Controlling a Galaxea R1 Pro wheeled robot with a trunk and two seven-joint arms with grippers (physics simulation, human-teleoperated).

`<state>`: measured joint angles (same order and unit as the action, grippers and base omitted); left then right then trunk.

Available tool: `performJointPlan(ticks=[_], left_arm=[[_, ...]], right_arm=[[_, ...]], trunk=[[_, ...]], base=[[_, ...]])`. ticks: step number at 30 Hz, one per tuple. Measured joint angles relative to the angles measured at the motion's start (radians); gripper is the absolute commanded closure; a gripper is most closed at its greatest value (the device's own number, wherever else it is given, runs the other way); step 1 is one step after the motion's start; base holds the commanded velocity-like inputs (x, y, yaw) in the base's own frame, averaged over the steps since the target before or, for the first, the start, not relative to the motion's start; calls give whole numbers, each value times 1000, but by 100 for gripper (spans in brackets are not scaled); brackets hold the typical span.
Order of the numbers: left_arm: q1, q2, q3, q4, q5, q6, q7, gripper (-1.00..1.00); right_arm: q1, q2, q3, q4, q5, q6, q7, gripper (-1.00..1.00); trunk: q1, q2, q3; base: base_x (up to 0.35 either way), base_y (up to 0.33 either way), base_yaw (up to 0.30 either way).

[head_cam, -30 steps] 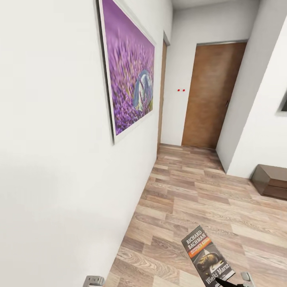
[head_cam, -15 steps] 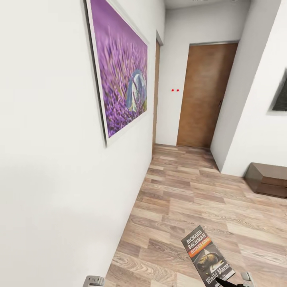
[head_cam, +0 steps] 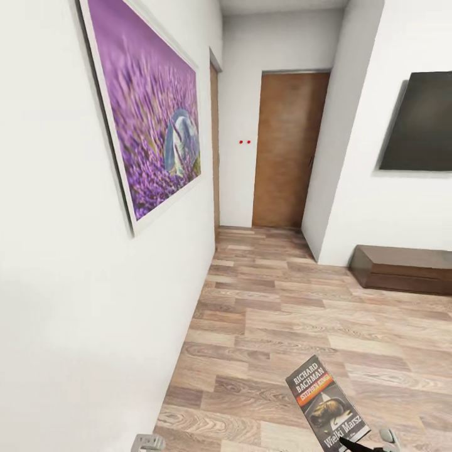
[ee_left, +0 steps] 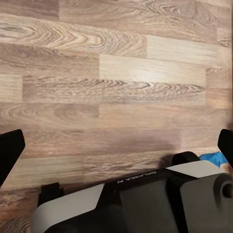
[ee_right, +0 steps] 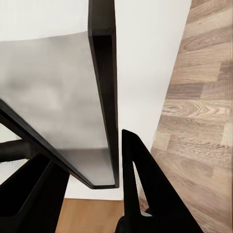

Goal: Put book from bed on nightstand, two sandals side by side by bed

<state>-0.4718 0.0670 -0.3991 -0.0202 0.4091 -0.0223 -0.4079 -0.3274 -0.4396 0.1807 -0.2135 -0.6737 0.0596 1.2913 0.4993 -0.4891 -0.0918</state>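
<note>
My right gripper point(head_cam: 370, 443) sits at the bottom edge of the head view, shut on the book point(head_cam: 326, 405). The book's dark cover with white "RICHARD BACHMAN" lettering and an orange band tilts up above the wood floor. The right wrist view shows the book point(ee_right: 58, 97) edge-on, clamped between the dark fingers point(ee_right: 145, 189). My left gripper point(ee_left: 116, 145) hangs open over bare floor planks, its fingertips point(ee_left: 9, 150) wide apart. A small bright blue patch point(ee_left: 212, 157) lies beside my base; I cannot tell if it is a sandal. The bed and nightstand are out of view.
A white wall with the purple lavender picture point(head_cam: 147, 119) runs close along my left. Ahead, wood-plank floor point(head_cam: 282, 314) leads to a brown door point(head_cam: 285, 150). At the right, a dark screen point(head_cam: 417, 122) hangs above a long low dark brown cabinet point(head_cam: 402, 269).
The view has swung to the right: the lavender picture and door slid left, and the dark screen and more of the cabinet came into view. Book and grippers hold the same pose.
</note>
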Motion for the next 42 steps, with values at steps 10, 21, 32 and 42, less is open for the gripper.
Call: performJointPlan(ticks=[10, 21, 32, 42], left_arm=[[1, 0, 1, 0, 0, -1, 0, -100], [0, 0, 1, 0, 0, -1, 0, -100], [0, 0, 0, 0, 0, -1, 0, -100], [0, 0, 0, 0, 0, -1, 0, -100]], right_arm=[[-1, 0, -1, 2, -1, 0, -1, 100], [-1, 0, 0, 2, 0, 0, 0, 100], [-1, 1, 0, 2, 0, 0, 0, 100], [0, 0, -1, 1, 0, 0, 0, 100]], trunk=[[0, 0, 0], [0, 0, 0], [0, 0, 0], [0, 0, 0]], base=[[112, 49, -185], [198, 101, -4], [202, 1, -2], [8, 0, -205]])
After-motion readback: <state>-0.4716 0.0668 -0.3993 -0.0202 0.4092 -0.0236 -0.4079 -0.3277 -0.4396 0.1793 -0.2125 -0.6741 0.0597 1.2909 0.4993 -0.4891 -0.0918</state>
